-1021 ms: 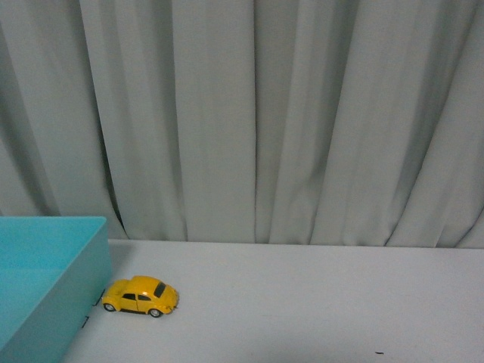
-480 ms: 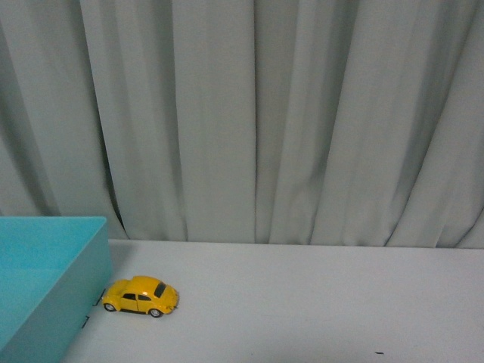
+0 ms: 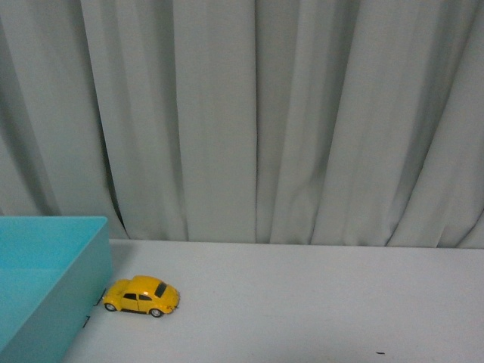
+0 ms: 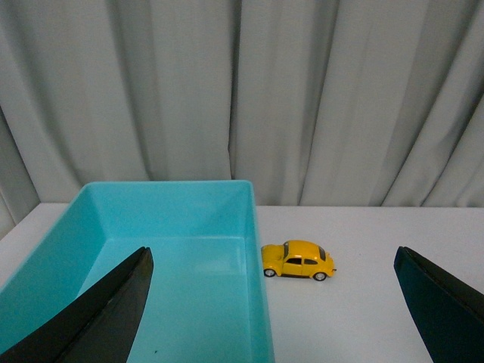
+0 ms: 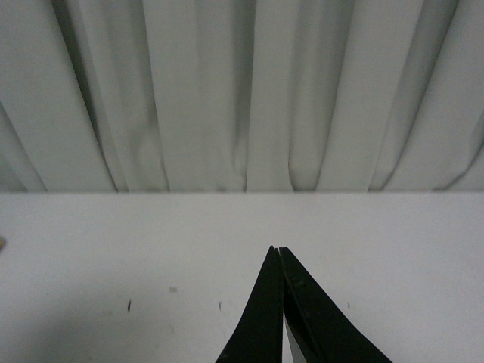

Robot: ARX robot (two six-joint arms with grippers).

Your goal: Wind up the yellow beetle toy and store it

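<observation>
The yellow beetle toy (image 3: 141, 296) stands on its wheels on the white table, right beside the wall of a turquoise bin (image 3: 91, 261). In the left wrist view the toy (image 4: 298, 260) lies ahead of my left gripper (image 4: 272, 261), whose black fingers (image 4: 106, 310) are spread wide, one over the bin and one over the table; it is open and holds nothing. My right gripper (image 5: 277, 249) hovers over bare table with its two fingertips pressed together, shut on nothing. Neither arm shows in the front view.
The turquoise bin (image 4: 246, 219) has an open top and a bare floor. Grey curtain folds (image 3: 287, 113) hang along the table's far edge. A few small dark specks (image 5: 128, 305) mark the white tabletop.
</observation>
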